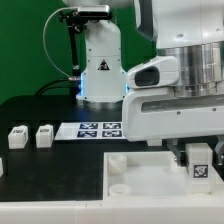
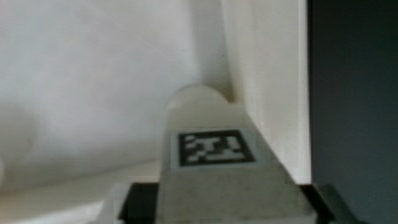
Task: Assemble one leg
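Tagged leg in end effector, beside white wall

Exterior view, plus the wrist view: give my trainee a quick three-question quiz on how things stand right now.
1. True or false: the gripper is shut on a leg.
2. Fill in: the marker board lies to the exterior view's ____ of the gripper.
3. The held leg stands on: A) the marker board, B) the white square piece, C) the bare black table.

Key: 1 true; 2 left; 3 B.
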